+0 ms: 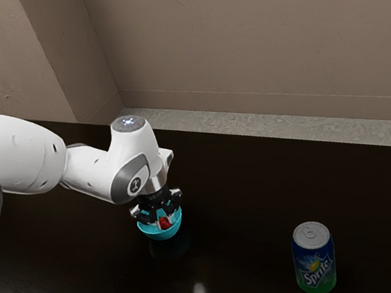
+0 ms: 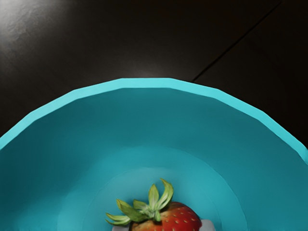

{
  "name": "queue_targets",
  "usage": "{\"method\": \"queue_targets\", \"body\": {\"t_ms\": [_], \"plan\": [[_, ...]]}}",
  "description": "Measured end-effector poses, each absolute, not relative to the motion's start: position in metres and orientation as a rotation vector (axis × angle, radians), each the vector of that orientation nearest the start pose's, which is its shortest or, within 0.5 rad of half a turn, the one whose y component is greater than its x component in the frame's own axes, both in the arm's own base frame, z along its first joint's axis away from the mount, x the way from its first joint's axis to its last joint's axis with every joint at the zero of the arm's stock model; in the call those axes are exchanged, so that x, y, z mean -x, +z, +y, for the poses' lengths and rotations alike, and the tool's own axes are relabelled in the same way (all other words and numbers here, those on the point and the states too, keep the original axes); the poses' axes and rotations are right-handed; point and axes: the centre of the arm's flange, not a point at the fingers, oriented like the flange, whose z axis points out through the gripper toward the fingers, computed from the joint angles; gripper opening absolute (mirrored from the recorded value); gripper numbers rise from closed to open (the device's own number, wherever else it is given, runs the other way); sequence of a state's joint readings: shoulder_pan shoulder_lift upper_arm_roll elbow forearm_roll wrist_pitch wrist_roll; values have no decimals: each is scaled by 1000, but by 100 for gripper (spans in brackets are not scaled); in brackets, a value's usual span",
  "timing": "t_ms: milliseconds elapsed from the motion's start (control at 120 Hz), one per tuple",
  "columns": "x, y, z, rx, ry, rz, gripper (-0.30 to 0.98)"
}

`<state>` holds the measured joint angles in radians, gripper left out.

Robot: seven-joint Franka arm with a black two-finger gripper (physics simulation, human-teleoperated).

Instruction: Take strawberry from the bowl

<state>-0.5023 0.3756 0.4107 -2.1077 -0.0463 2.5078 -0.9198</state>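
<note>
Blue-green and smooth, one round bowl [image 2: 144, 83] sits on the dark, shiny table [image 1: 236, 259]. Its rim is made of short, straight bits, like a cut-out shape. Inside it is one red strawberry [image 2: 180, 219], with little pale seeds and pointy green leaves on top. One black gripper [image 1: 165, 221] reaches down into the bowl, and its two fingers pinch the strawberry from both sides. The berry is within the bowl's walls; I can't tell if it touches the bottom. The gripper is on one smooth white arm [image 1: 29, 154] with grey parts. Well apart from the bowl, toward the exterior view's right, stands one shiny can [image 1: 315, 260], blue and green with a silver top. Behind the table are a brown wall [image 1: 237, 36] and a speckled grey floor [image 1: 251, 123].
</note>
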Motion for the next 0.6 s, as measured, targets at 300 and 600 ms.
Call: {"method": "queue_targets", "body": {"t_ms": [300,600], "plan": [[-587,281,-63,2823,-213,-1261,-3],[-597,344,-149,2964,-340,-1107,-4]]}}
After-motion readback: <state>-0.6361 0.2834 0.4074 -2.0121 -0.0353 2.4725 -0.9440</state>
